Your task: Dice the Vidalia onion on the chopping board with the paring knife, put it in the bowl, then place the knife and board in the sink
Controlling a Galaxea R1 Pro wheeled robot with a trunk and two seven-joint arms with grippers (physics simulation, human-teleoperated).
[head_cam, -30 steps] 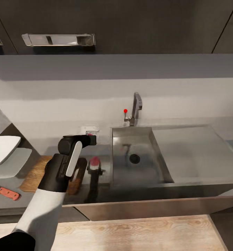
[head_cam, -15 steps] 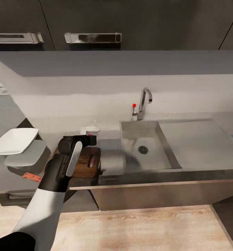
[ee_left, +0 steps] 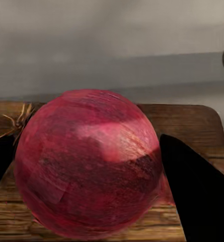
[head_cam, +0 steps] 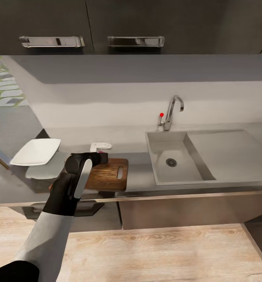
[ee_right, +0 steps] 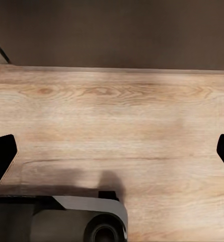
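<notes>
We note view panned left, arm unmoved; left tool [ee_left: 91,166] pinching onion [ee_left: 86,161] over board [head_cam: 107,174]; right tool [ee_right: 112,151] spread. Release next, we judge.

Left gripper [ee_left: 86,166] clamped; right gripper [ee_right: 112,151] spread.

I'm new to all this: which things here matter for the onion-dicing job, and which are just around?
Job:
- onion, in the left gripper
- chopping board
- bowl
- sink
- countertop

Just around:
- tap
- cabinet handles
- wood floor
</notes>
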